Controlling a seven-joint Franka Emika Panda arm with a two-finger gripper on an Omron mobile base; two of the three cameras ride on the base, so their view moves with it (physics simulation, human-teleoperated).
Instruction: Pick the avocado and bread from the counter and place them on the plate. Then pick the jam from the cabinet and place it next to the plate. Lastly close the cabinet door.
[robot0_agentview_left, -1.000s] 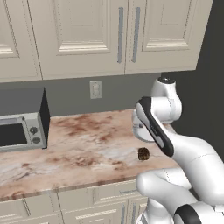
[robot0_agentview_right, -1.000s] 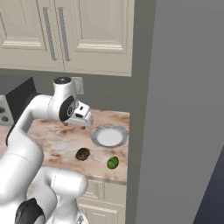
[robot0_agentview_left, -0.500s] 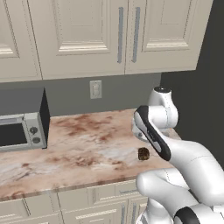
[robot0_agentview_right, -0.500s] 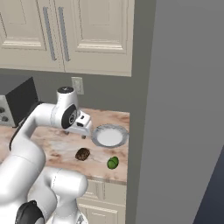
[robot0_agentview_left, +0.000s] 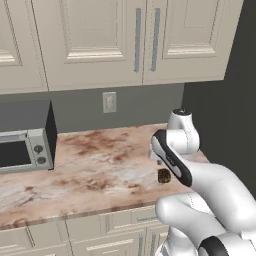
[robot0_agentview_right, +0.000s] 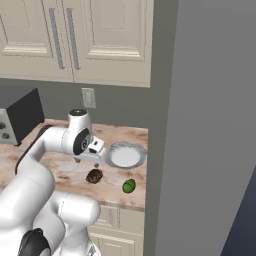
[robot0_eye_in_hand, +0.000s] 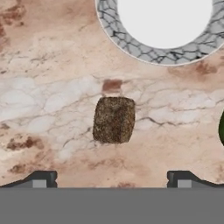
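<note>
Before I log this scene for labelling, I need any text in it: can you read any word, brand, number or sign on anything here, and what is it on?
No readable text in any view.
Microwave: two round knobs, no legible markings.
Wall outlet: blank.
Cabinet doors: plain panels with metal handles.
Plate: grey crackle pattern on the rim, no lettering.
Bread and avocado: unmarked.
</note>
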